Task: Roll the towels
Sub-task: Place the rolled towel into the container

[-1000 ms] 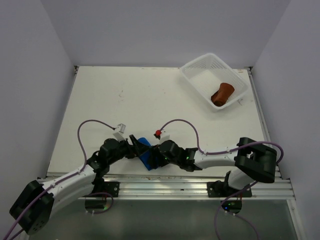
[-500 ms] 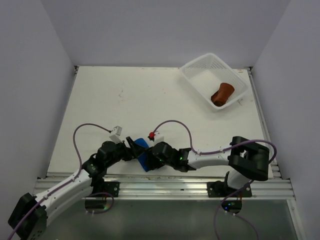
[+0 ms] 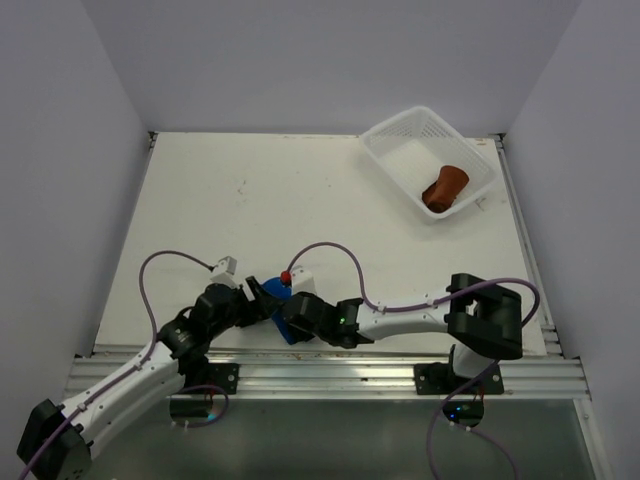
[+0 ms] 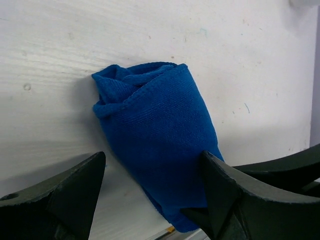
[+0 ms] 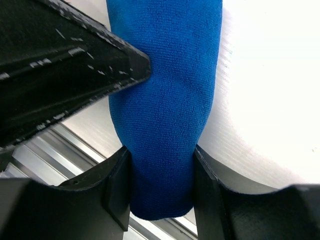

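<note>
The royal blue towel [image 3: 277, 298] is rolled into a short thick roll [image 4: 155, 135] and lies at the table's near edge. My right gripper [image 5: 162, 187] is shut on one end of the roll [image 5: 165, 100], its fingers [image 5: 117, 190] pressing in on both sides. My left gripper [image 4: 154, 167] is open and straddles the roll's other end; its left finger [image 4: 75, 190] stands apart from the cloth and its right finger touches it. In the top view the two grippers, left [image 3: 260, 297] and right [image 3: 284, 316], meet at the roll. The rust-brown towel [image 3: 445, 187] lies rolled in the basket.
The white mesh basket [image 3: 395, 150] stands at the far right corner of the table. The aluminium rail [image 3: 330, 365] of the table's front edge runs just below the roll. Purple cables loop above both wrists.
Both grippers and the blue roll have shifted a little to the left along the near edge. The right arm has stretched further left. The brown towel and basket have not moved.
</note>
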Robot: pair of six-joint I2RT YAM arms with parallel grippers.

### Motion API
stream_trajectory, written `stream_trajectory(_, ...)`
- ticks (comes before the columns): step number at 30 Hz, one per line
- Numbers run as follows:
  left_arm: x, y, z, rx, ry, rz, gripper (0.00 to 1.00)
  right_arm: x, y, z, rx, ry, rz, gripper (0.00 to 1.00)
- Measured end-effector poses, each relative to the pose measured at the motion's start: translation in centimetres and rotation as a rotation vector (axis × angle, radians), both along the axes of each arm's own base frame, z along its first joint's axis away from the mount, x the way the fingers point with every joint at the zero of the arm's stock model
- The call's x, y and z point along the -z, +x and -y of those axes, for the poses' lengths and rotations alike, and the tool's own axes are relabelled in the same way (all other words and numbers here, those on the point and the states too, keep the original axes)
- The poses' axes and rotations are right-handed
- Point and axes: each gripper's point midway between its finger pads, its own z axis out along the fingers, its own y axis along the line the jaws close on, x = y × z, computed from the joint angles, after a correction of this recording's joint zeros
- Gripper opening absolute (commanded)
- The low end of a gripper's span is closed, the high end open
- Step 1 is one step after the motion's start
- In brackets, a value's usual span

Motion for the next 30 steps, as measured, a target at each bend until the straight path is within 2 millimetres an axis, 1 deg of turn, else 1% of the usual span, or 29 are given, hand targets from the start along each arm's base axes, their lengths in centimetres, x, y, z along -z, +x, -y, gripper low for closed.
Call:
stream_trajectory(4, -0.9, 0.4, -1.0, -0.048, 0.047, -0.003, 0.8, 0.1, 0.1, 0.3, 0.015, -0.017, 0.014, 0.24)
stream_trajectory(8, -2.4, 1.0, -2.0, -0.101, 0.068, 0.033, 0.81, 0.1, 0.3, 0.8, 0.032, -0.041, 0.024, 0.22)
stream_trajectory(12, -3.8, 1.5, -2.5, -0.123, 0.075, 0.074, 0.81, 0.0, 0.6, 1.5, 0.052, -0.078, 0.038, 0.16)
stream_trajectory(14, -4.1, 1.7, -2.6, -0.128, 0.083, 0.083, 0.81, 0.0, 0.9, 2.0, 0.065, -0.102, 0.051, 0.13)
stream_trajectory(19, -4.1, 1.8, -2.8, -0.124, 0.114, 0.078, 0.83, -0.2, 1.6, 3.3, 0.094, -0.168, 0.089, 0.06)
stream_trajectory(20, -4.0, 1.8, -2.8, -0.12, 0.123, 0.076, 0.83, -0.2, 1.8, 3.6, 0.1, -0.18, 0.096, 0.03)
stream_trajectory(23, -3.6, 2.0, -2.8, -0.106, 0.151, 0.072, 0.85, -0.2, 2.3, 4.3, 0.117, -0.206, 0.108, 0.0)
stream_trajectory(26, -3.0, 2.2, -2.6, -0.085, 0.197, 0.054, 0.86, -0.2, 3.0, 5.0, 0.14, -0.229, 0.119, 0.0)
stream_trajectory(30, -3.1, 2.9, -2.1, -0.064, 0.23, 0.047, 0.87, -0.2, 4.0, 5.9, 0.168, -0.252, 0.133, 0.0)
